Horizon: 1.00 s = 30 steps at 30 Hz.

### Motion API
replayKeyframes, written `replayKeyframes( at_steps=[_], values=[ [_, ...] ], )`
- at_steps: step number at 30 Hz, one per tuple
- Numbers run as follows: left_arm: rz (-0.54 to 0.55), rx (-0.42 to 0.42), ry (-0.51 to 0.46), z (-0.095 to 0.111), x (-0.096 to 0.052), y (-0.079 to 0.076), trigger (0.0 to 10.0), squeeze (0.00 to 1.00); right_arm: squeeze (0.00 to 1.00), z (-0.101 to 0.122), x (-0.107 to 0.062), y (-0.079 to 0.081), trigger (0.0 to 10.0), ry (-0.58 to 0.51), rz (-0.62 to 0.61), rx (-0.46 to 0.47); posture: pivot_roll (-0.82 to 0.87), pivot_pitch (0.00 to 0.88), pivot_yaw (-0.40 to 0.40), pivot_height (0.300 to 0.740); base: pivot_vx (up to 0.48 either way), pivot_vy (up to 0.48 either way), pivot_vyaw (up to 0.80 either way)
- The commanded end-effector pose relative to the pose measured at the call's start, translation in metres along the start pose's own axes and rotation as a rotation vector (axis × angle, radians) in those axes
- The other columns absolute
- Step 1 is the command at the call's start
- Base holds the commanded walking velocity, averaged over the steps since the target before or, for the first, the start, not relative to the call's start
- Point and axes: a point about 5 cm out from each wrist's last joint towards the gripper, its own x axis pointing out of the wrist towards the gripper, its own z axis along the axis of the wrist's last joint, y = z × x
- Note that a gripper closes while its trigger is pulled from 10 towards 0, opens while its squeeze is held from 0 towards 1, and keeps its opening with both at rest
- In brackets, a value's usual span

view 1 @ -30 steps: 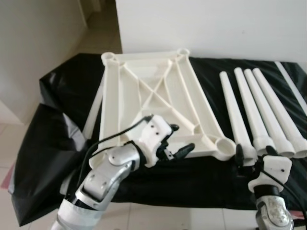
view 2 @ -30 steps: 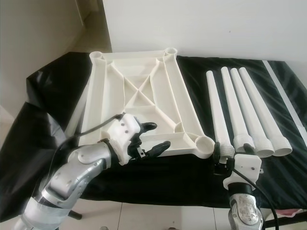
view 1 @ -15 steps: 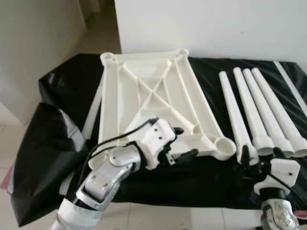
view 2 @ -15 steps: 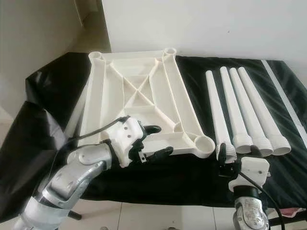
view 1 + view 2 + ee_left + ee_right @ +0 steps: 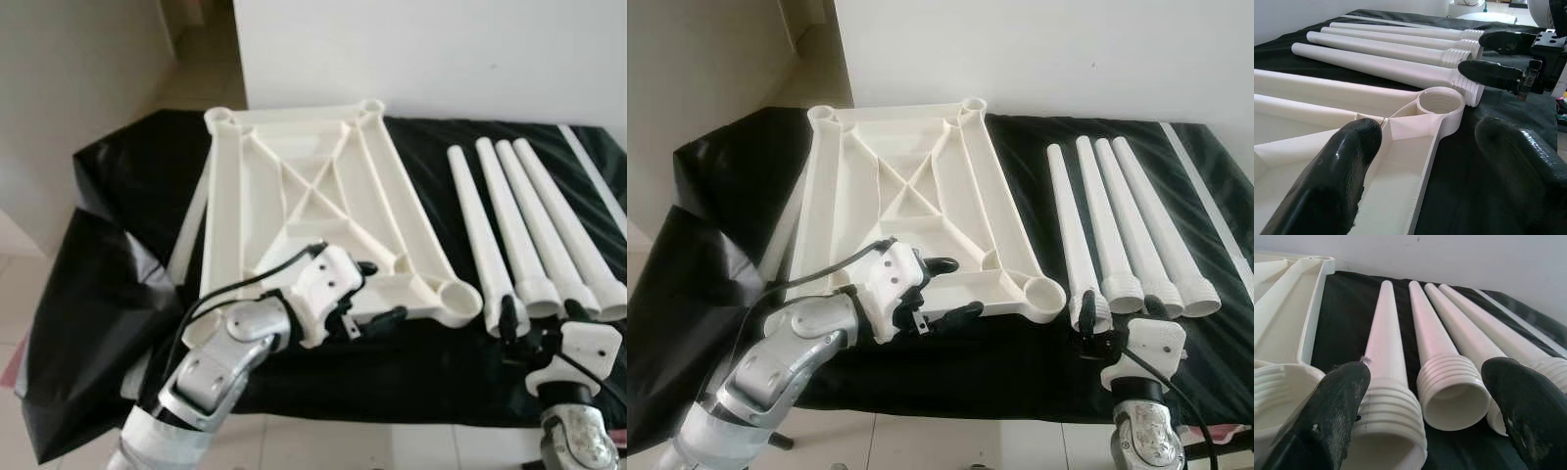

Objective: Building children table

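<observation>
Left gripper (image 5: pixel 945 292): reaching in over the near edge of the table top, forearm bent across the front, fingers spread apart; one finger (image 5: pixel 1337 181) sits over the ribbed inside, the other (image 5: pixel 1528 166) hangs outside the rim above the black cloth. Nothing between them.
Right gripper (image 5: pixel 1122 318): low at the near right, pointing at the threaded ends of the legs, fingers wide open, empty, one fingertip (image 5: pixel 1334 406) just beside the leftmost leg's thread.
Black cloth (image 5: pixel 108 255): dark sheet draped over the work surface, hanging down at the left front.
Table top (image 5: pixel 304 196): white plastic, lying upside down on the cloth, ribs and diagonal cross braces facing up, a round threaded socket (image 5: pixel 1440 102) at the near right corner, more sockets at the far corners.
Legs (image 5: pixel 1107 230): four white tapered tubes lying side by side just right of the table top, threaded wide ends toward the robot, narrow ends toward the wall.
Wall (image 5: pixel 1068 54): pale and plain, right behind the cloth.
</observation>
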Motion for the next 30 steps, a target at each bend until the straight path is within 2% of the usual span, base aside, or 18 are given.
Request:
replayKeyframes(
  at_steps=[1, 20, 30],
  values=[
    [-0.017, 0.005, 0.013, -0.002, 0.000, -0.001, 10.0, 0.00, 0.00, -0.011, -0.004, 0.002, 10.0, 0.062, 0.006, 0.023, -0.08, 0.103, 0.000, 0.740, 0.000, 0.000, 0.00],
    [-0.005, 0.004, 0.013, -0.001, 0.000, -0.001, 10.0, 0.00, 0.00, -0.022, -0.010, 0.013, 10.0, 0.129, 0.087, 0.056, -0.08, 0.108, -0.003, 0.740, 0.000, 0.000, 0.00],
    [-0.002, 0.003, 0.015, -0.002, -0.001, 0.000, 10.0, 0.00, 0.00, -0.026, -0.013, 0.016, 10.0, 0.143, 0.103, 0.029, -0.08, 0.107, -0.003, 0.740, 0.000, 0.000, 0.00]
  ],
)
